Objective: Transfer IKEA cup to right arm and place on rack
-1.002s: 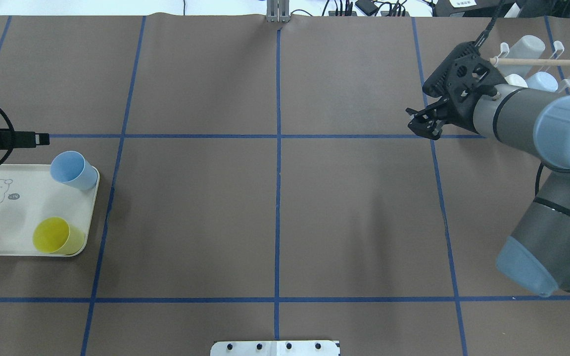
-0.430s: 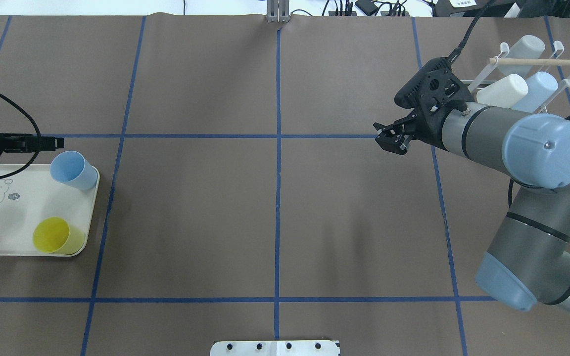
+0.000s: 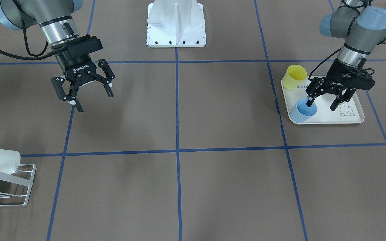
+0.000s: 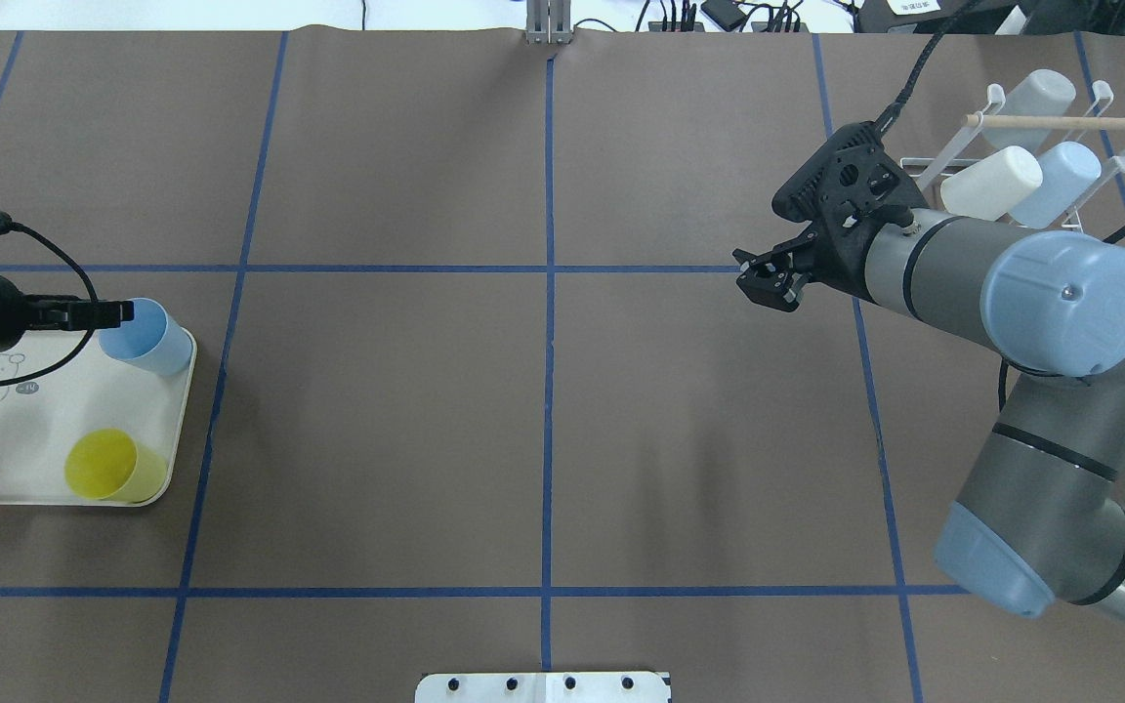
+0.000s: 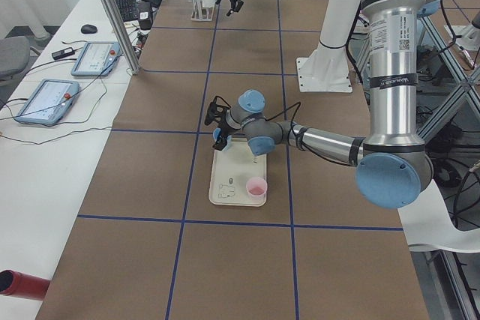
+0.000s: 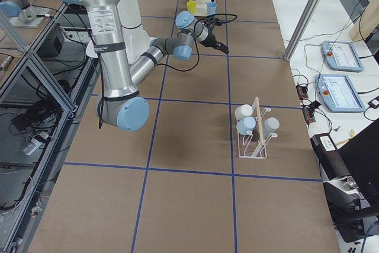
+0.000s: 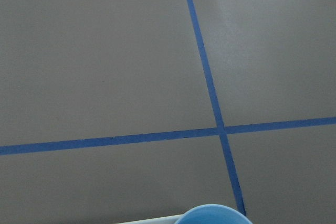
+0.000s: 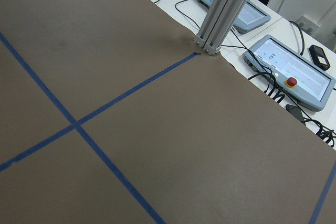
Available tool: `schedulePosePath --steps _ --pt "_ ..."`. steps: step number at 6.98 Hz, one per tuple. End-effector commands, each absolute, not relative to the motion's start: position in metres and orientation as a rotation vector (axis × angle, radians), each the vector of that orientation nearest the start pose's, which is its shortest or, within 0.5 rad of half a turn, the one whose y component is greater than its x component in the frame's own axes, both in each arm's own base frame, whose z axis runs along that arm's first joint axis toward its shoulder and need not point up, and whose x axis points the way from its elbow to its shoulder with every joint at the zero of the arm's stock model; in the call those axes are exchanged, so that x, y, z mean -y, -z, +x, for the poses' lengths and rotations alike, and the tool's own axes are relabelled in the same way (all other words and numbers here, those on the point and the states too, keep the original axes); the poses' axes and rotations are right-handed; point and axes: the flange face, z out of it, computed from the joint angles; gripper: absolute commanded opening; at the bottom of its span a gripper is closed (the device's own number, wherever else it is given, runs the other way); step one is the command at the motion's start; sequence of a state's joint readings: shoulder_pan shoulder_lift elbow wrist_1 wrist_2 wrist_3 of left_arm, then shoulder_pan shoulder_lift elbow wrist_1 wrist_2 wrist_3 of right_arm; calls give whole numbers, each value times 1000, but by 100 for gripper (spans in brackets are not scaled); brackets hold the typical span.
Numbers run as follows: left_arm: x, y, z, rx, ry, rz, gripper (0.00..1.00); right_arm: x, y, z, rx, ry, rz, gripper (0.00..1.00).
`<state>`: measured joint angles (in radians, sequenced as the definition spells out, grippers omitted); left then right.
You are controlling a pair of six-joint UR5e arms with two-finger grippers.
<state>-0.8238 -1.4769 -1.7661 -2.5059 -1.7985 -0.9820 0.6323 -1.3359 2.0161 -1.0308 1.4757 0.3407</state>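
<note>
Now the left gripper (image 3: 321,105) lowers toward the blue cup (image 3: 302,113).
Jaws wide, both fingers still above the upright cup at the tray (image 3: 355,119) corner; the right gripper (image 3: 86,98), spread and empty, hangs well apart toward the rack (image 3: 13,181).

Pale blue plastic cup (image 3: 302,114): upright, mouth up, at corner of cream tray (image 3: 328,122). White wire rack with wooden dowel (image 4: 1061,121): far right table corner, three cups (image 4: 990,184) on prongs. Silver-grey right arm (image 4: 934,266): raised, just beside rack.
</note>
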Motion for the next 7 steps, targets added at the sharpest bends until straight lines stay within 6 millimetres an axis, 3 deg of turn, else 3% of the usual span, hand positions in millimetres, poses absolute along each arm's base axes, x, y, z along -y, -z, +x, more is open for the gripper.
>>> schedulePosePath --steps 1,4,7 --pt "424 -520 265 -890 84 516 64 428 -270 -346 669 466 1037 100" --pt "423 -518 266 -895 78 517 1 427 -270 -347 670 468 1037 100" --pt "422 -508 260 -897 29 550 0 426 -270 -348 672 469 1035 100"
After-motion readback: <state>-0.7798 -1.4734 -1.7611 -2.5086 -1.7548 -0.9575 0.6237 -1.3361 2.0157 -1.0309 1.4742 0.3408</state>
